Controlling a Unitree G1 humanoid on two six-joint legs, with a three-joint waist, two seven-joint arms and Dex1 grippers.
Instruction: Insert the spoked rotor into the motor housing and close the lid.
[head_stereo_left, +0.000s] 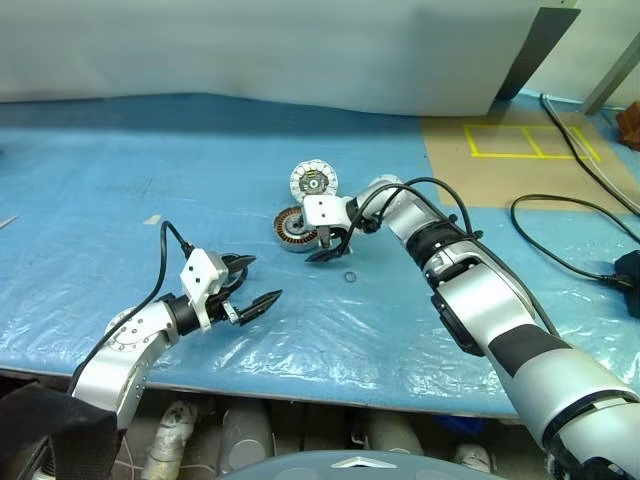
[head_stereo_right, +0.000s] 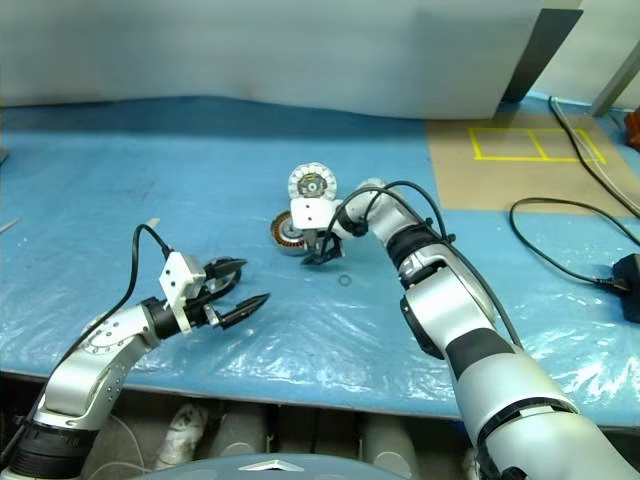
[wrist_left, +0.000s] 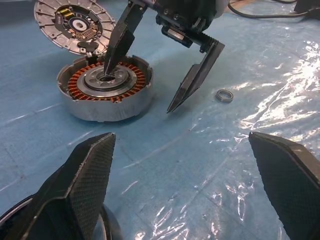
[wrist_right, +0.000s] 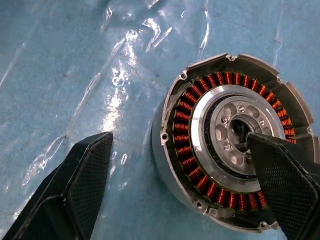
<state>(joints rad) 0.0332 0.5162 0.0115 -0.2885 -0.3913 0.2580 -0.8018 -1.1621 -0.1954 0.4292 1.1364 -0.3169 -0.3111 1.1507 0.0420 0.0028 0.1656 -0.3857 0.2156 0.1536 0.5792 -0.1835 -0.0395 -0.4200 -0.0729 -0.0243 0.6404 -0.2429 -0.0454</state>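
Two grippers work over a blue plastic-covered table (head_stereo_left: 120, 200). Nearest, the left gripper (head_stereo_left: 252, 282) hovers above the sheet with its fingers spread apart, holding nothing, well short of the motor housing (wrist_left: 105, 86). A small dark ring (wrist_left: 225, 95) lies on the sheet just beside the housing. The right gripper (wrist_left: 141, 89) stands spread wide at the housing, one fingertip poking into its centre hole, the other off its rim. The lid (wrist_left: 75, 25) stands tilted just behind the housing, whitish segmented face showing.

Head pair: high, looking down across the blue table (head_stereo_left: 120, 200). Wrist cameras: low, close, both sharing the motor housing (wrist_right: 230, 140).
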